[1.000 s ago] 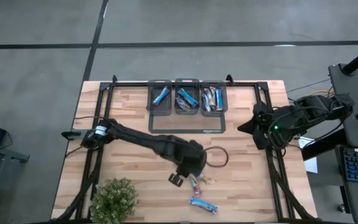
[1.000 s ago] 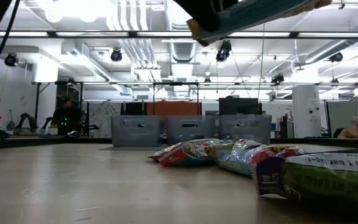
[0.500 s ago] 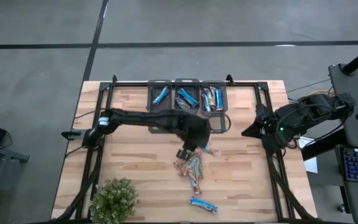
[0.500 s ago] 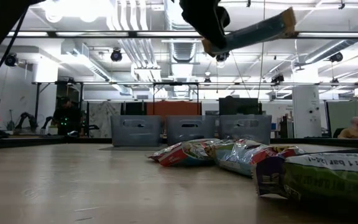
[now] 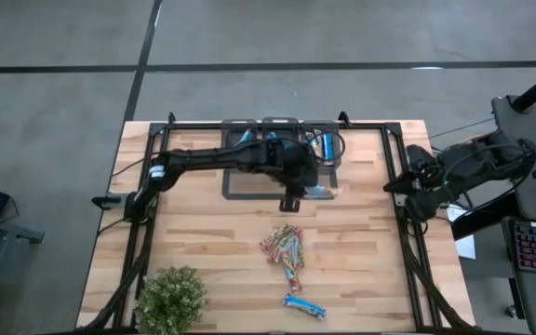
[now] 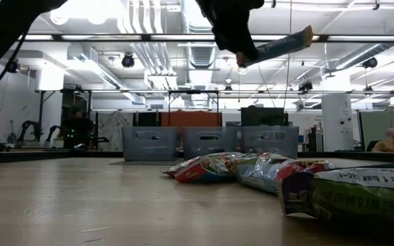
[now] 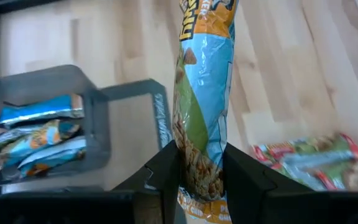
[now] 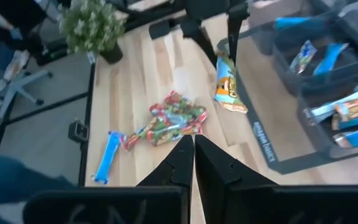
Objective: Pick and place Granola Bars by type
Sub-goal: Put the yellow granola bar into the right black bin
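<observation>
readable text is sparse. in the right wrist view, white lettering that appears to read "amazon basics" runs along the dark front lip of the tray (image 8: 267, 149), right of centre — the same lettering shows in the left wrist view near centre but is too blurred to read. the held bar (image 7: 204, 112), upper centre of the left wrist view, carries large dark brand letters cut off by the frame's top edge — illegible. in the low view, the green wrapper (image 6: 361, 195) at lower right bears small dark print, partly legible, that appears to read "size: 1 bar".
</observation>
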{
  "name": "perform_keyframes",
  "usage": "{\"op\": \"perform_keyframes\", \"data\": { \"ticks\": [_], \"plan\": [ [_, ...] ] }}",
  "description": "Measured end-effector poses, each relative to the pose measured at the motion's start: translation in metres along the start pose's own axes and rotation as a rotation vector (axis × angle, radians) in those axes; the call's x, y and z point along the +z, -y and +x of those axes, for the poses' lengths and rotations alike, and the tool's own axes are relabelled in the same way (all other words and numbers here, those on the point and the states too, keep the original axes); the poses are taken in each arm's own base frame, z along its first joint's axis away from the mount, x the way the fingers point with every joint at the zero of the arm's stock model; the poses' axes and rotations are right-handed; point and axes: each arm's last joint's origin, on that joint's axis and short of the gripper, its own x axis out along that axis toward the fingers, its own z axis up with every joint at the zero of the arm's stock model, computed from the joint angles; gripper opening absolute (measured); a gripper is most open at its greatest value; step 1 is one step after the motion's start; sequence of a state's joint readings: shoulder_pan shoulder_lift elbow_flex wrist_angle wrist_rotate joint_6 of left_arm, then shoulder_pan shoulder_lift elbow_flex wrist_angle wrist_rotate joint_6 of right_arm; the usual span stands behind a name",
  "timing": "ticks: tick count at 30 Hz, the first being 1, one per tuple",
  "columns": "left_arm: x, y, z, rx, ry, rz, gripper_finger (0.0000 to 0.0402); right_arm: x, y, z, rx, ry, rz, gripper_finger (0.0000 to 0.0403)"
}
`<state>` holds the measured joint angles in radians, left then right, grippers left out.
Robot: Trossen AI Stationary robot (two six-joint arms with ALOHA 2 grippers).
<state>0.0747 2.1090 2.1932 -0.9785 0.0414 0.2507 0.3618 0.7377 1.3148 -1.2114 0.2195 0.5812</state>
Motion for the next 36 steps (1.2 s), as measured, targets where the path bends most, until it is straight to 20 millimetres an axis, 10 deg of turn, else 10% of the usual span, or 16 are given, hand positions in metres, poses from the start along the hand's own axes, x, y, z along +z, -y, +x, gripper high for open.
{"op": "perform_keyframes", "data": {
  "ticks": [36],
  "plan": [
    [-0.012, -0.153, -0.016, -0.024, 0.640, -1.042, 0.0087, 0.000, 0.003, -0.001, -0.088, 0.047, 0.029, 0.0008]
  ]
}}
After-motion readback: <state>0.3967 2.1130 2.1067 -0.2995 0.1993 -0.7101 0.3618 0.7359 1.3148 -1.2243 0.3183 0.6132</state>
